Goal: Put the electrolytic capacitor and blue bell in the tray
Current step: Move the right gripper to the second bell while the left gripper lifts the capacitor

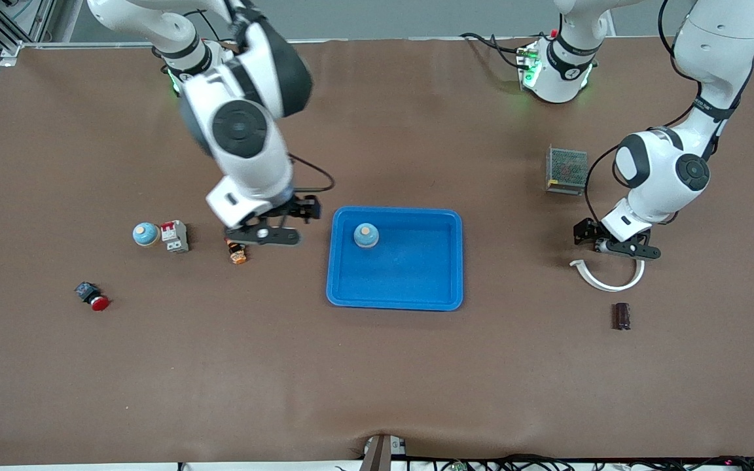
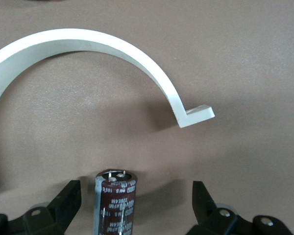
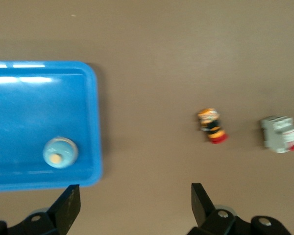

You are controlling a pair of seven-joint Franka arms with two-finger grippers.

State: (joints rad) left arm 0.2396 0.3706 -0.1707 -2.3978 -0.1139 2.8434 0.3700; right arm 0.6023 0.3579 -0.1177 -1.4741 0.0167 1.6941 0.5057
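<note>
The bright-blue tray [image 1: 410, 271] lies mid-table with a blue bell [image 1: 366, 235] in its corner toward the right arm; the right wrist view shows the same tray [image 3: 34, 112] and bell [image 3: 60, 152]. A second blue bell [image 1: 146, 234] stands on the table toward the right arm's end. My right gripper [image 1: 282, 226] hangs open and empty [image 3: 134, 200] over bare table beside the tray. The dark-brown electrolytic capacitor [image 1: 622, 316] lies near the left arm's end. My left gripper [image 1: 612, 247] is open above the table, the capacitor [image 2: 116, 203] showing between its fingers [image 2: 68, 200], untouched.
A white curved strip [image 1: 606, 275] lies under the left gripper, seen as an arc [image 2: 112, 54]. A metal mesh box [image 1: 566, 169] sits farther from the camera. Toward the right arm's end are a circuit breaker [image 1: 175, 236], a small orange part [image 1: 237, 252] and a red push-button [image 1: 92, 296].
</note>
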